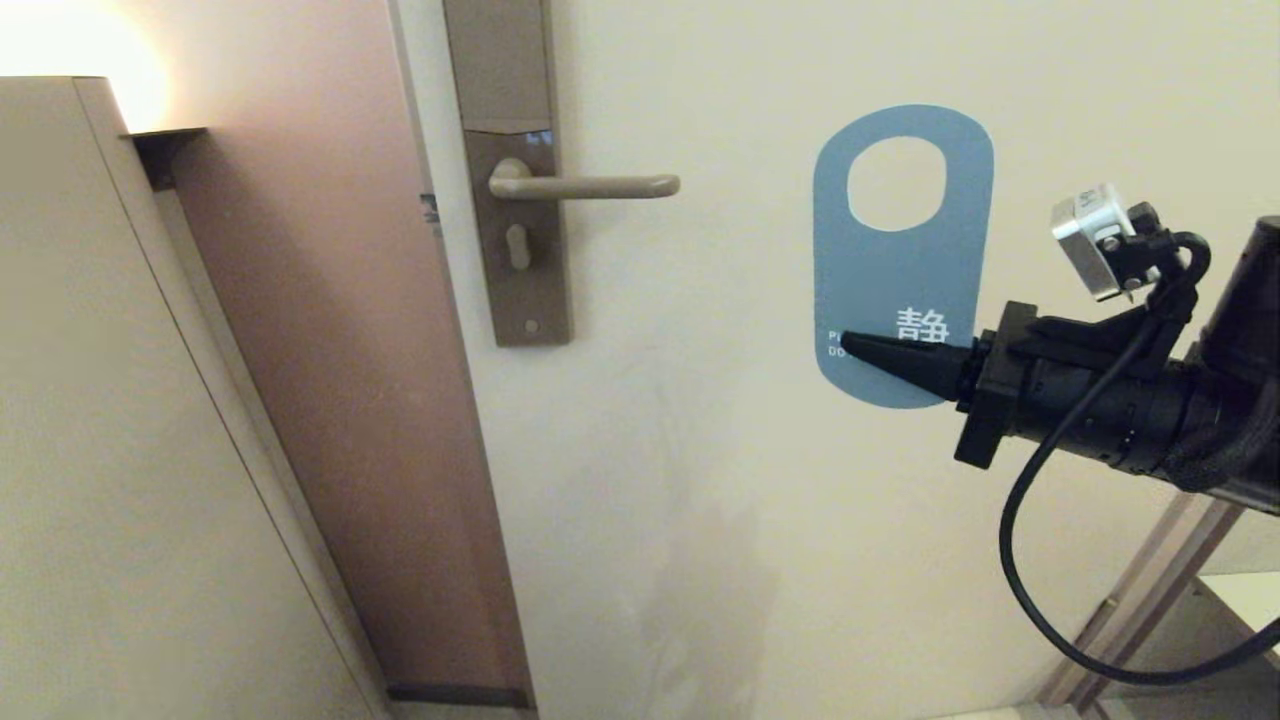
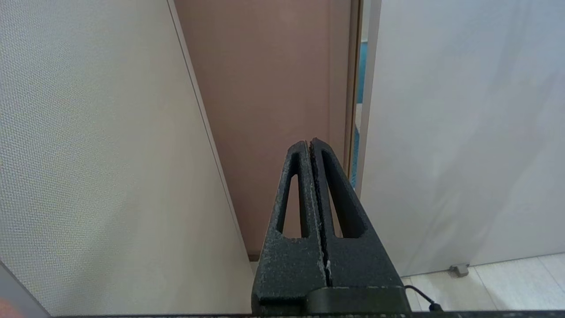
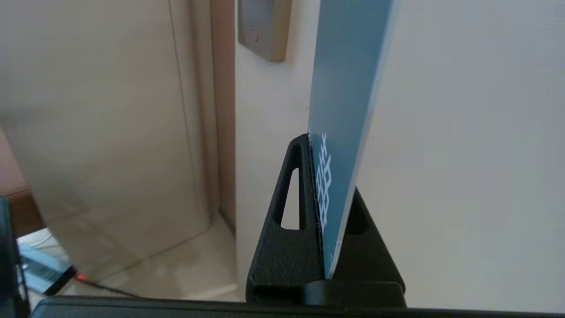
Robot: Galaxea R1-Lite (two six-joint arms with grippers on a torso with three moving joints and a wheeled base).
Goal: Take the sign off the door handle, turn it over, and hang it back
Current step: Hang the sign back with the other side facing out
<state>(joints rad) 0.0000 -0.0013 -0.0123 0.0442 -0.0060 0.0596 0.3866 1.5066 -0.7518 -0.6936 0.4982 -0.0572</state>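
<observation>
I see bare door (image 1: pixel 700 480) between the handle (image 1: pixel 590 186) and the sign (image 1: pixel 903 270) my right gripper (image 1: pixel 850 345) holds, well apart. The handle's rounded end is free; only its backplate (image 1: pixel 520 240) stands left

Sign (image 1: pixel 900 270) lettering partly behind right gripper (image 1: pixel 848 345)

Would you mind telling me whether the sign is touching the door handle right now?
Apart. In the head view the sign, clamped in the right claw, sits well clear of the door handle, with bare door between them.
</observation>
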